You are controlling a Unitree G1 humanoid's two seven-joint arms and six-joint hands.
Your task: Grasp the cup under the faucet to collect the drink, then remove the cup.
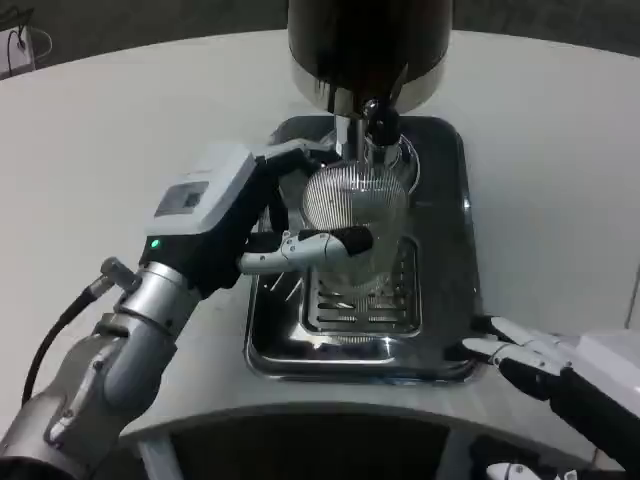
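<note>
Under the faucet (378, 118), unmarked ribbed cup (352, 205) in left robot hand (262, 232).

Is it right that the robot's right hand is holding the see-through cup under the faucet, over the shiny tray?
Not quite. The head view shows the left hand holding the cup under the faucet, over the tray. The right hand hovers above the table beside the tray.
</note>
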